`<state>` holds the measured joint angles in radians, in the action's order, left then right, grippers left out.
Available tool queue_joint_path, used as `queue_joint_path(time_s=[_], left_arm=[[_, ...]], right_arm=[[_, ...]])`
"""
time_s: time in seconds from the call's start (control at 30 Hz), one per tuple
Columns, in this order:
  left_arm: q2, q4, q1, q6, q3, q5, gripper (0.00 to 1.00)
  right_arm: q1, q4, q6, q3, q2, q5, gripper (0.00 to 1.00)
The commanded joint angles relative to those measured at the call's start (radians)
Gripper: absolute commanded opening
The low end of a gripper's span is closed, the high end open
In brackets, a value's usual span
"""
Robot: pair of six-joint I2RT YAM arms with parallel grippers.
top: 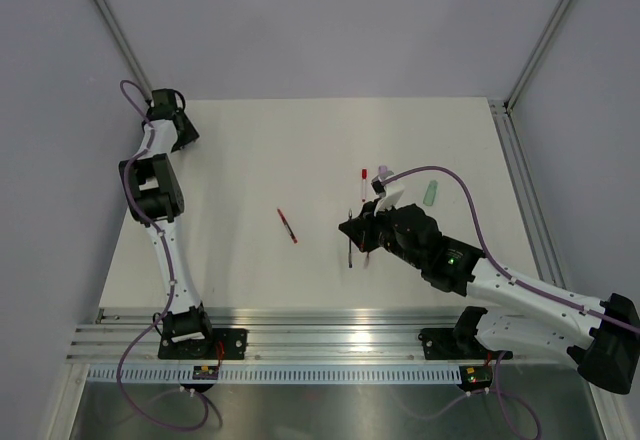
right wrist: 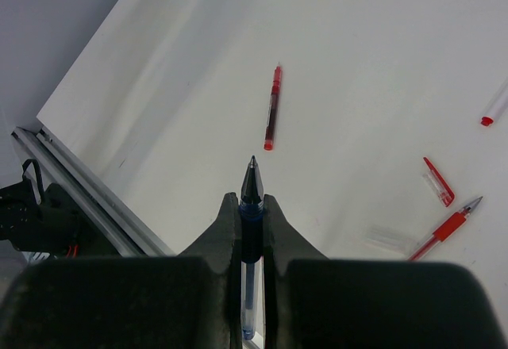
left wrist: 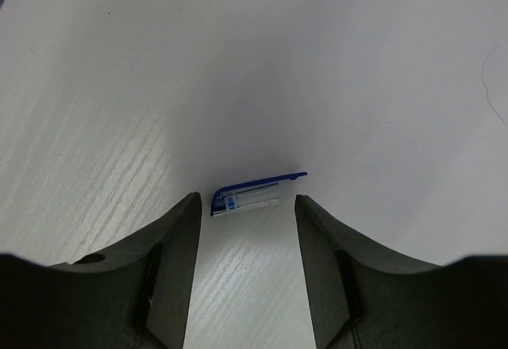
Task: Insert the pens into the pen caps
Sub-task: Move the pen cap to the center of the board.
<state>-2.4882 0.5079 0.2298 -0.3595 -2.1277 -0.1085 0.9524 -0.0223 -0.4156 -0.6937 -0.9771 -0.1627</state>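
Table [top: 300, 140]: white, the base for every item you had in view.

Right arm [top: 520, 290]: reached from the near right in to the table's middle.

Left arm [top: 160, 200]: stretched to the far left corner, so the top view showed you little of its hand.

Right gripper [right wrist: 251, 202]: jaws drawn together and clamped on the blue pen [right wrist: 252, 181]. The dark tip stuck out past the fingers and the clear barrel ran back between them. Its rear end was in view.

Left gripper [left wrist: 247, 210]: jaws apart, touching nothing. The blue cap [left wrist: 258, 193] lay flat on the table just past the fingertips, in line with the gap.

Red pen [top: 287, 225]: alone near the table's middle, well apart from both grippers.

Second red pen [right wrist: 444, 228]: clear barrel, lying right of the right gripper. Beside it was a faint clear piece [right wrist: 389, 239] that you could not identify.

White pen with a red end [right wrist: 496, 111]: cut off by the edge of the right wrist view.

Pale green item [top: 431, 193]: far right, too small for you to tell pen from cap.

Red cap [right wrist: 438, 182]: loose, near the second red pen. The pictures did not show you its inside.

Lilac cap [top: 383, 171]: a tiny speck beyond the right gripper
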Motion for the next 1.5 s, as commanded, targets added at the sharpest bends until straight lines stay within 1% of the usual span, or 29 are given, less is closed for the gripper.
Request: queue_joint_path(time_s=[0.0, 0.37, 0.47, 0.5, 0.6, 0.73, 0.77, 0.87, 0.93, 0.97, 1.07, 1.1, 1.13, 1.23, 1.3, 1.33, 1.47], left_arm=[[-0.005, 0.006, 0.019, -0.007, -0.052, 0.006, 0.51], [-0.009, 0.007, 0.023, -0.006, -0.054, 0.029, 0.42], [-0.009, 0.006, 0.022, -0.006, -0.051, 0.033, 0.37], [-0.006, 0.004, 0.022, -0.004, -0.049, 0.036, 0.33], [0.018, -0.028, 0.022, 0.004, -0.009, 0.052, 0.27], [0.080, -0.097, 0.023, 0.019, 0.098, 0.084, 0.22], [0.092, -0.112, 0.023, 0.028, 0.130, 0.084, 0.22], [0.123, -0.115, 0.023, 0.037, 0.158, 0.073, 0.20], [0.141, -0.124, 0.023, 0.040, 0.184, 0.078, 0.22], [0.158, -0.135, 0.025, 0.040, 0.189, 0.082, 0.30], [0.170, -0.134, 0.025, 0.018, 0.172, 0.102, 0.44], [0.170, -0.132, 0.023, 0.004, 0.163, 0.102, 0.50], [0.170, -0.131, 0.025, -0.012, 0.141, 0.137, 0.52], [0.160, -0.134, 0.025, -0.117, 0.097, 0.151, 0.61], [0.135, -0.135, 0.026, -0.159, 0.068, 0.156, 0.67], [0.121, -0.132, 0.028, -0.180, 0.027, 0.156, 0.67], [0.051, -0.124, 0.037, -0.272, -0.052, 0.150, 0.69]], right_arm=[[-0.012, 0.041, 0.006, -0.021, 0.020, 0.008, 0.00], [-0.012, 0.039, 0.005, -0.026, 0.018, 0.011, 0.00], [-0.014, 0.039, 0.003, -0.024, 0.020, 0.009, 0.00], [-0.014, 0.038, 0.003, -0.024, 0.020, 0.009, 0.00], [-0.014, 0.039, 0.003, -0.024, 0.018, 0.006, 0.00], [-0.012, 0.044, 0.003, -0.023, 0.017, 0.012, 0.00], [-0.012, 0.044, 0.001, -0.021, 0.018, 0.017, 0.00], [-0.014, 0.047, 0.000, -0.018, 0.029, 0.020, 0.00], [-0.014, 0.045, -0.002, -0.015, 0.032, 0.022, 0.00], [-0.014, 0.045, -0.002, -0.015, 0.032, 0.023, 0.00], [-0.014, 0.047, -0.002, -0.018, 0.022, 0.028, 0.00], [-0.014, 0.048, -0.002, -0.021, 0.018, 0.028, 0.00], [-0.014, 0.051, -0.002, -0.023, 0.015, 0.029, 0.00], [-0.012, 0.053, -0.002, -0.033, 0.000, 0.034, 0.00], [-0.012, 0.048, 0.000, -0.043, -0.008, 0.034, 0.00], [-0.014, 0.047, -0.002, -0.046, -0.012, 0.037, 0.00], [-0.014, 0.047, -0.009, -0.059, -0.029, 0.043, 0.00]])
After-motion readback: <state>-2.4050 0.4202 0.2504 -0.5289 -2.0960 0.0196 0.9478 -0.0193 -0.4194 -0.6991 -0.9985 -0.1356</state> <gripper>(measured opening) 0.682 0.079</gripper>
